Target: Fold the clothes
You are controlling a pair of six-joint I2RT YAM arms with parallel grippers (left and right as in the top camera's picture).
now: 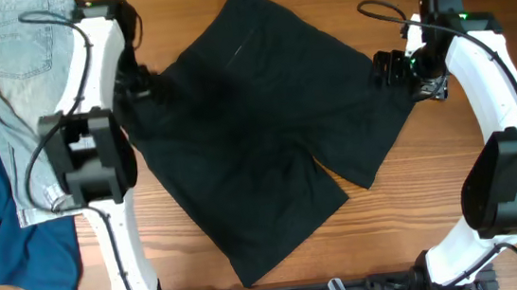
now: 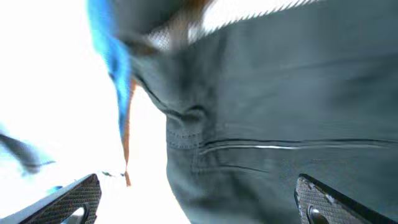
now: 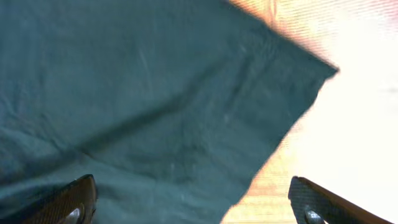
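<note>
Overhead, table centre: shorts (image 1: 258, 135) spread flat on the table (image 1: 435, 204); jeans (image 1: 19, 82) and blue cloth (image 1: 12, 254) heaped at far left.
Overhead, arms: left gripper (image 1: 143, 85) at the shorts' left edge, right gripper (image 1: 386, 68) at their right edge; both arms bent inward.
Left wrist: blurred; left gripper's jaws wide apart, holding nothing, over a stitched seam of the shorts (image 2: 280, 112).
Right wrist: right gripper's jaws wide apart, holding nothing, over a corner of the shorts (image 3: 155, 93).

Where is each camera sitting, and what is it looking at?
Overhead: above the table, facing straight down on the black shorts, a denim garment and both arms.
Left wrist: on the left arm, facing a stitched seam of the shorts; the left pincer shows fingers at the bottom.
Right wrist: on the right arm, facing a shorts corner; the right pincer shows fingers.
Shared: all see the shorts.
</note>
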